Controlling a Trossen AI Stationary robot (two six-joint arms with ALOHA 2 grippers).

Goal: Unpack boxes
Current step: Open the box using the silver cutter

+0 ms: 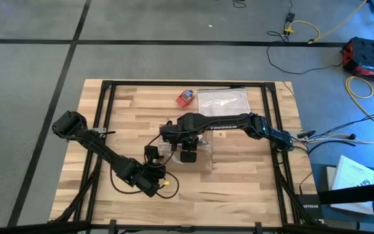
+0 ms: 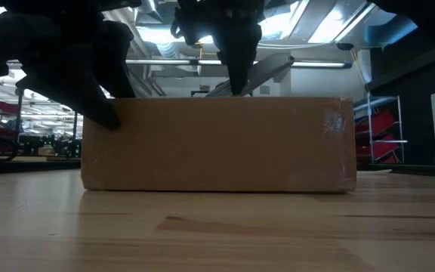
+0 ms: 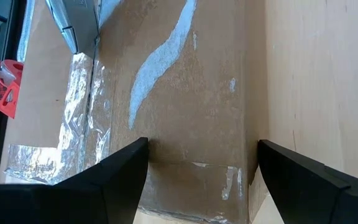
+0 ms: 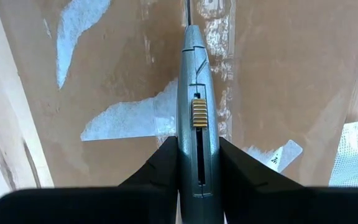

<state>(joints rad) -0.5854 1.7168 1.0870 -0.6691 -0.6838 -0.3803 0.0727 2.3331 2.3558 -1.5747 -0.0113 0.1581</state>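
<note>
The brown cardboard box (image 2: 217, 143) rests flat on the wooden table, with shiny tape strips on its top (image 4: 104, 74). My right gripper (image 4: 197, 146) hangs over the middle of the box (image 1: 205, 159), shut on a grey utility knife (image 4: 197, 81). The knife's blade end points down at the box top. My left gripper (image 3: 201, 155) is open at the box's near left corner (image 3: 250, 168). One of its fingers is over the top edge and the other is outside the corner. My right gripper pinches the knife's grey handle (image 4: 197, 168) between its two fingers, on its two flat sides, behind the yellow slider. The fingers come from above, pointing down, and lie across the knife. The knife is held at a slant, its tip at the box top (image 2: 240, 92). My left gripper comes slanting down from the near left. One finger (image 2: 108, 113) lies in front of the box's upper left corner. I cannot tell whether it touches the cardboard.
A small red-and-blue object (image 1: 186, 97) and a clear silvery plastic bag (image 1: 223, 99) lie beyond the box near the table's far edge. A black frame (image 1: 102, 130) runs around the tabletop. Bare wood (image 1: 239, 188) lies to the near right.
</note>
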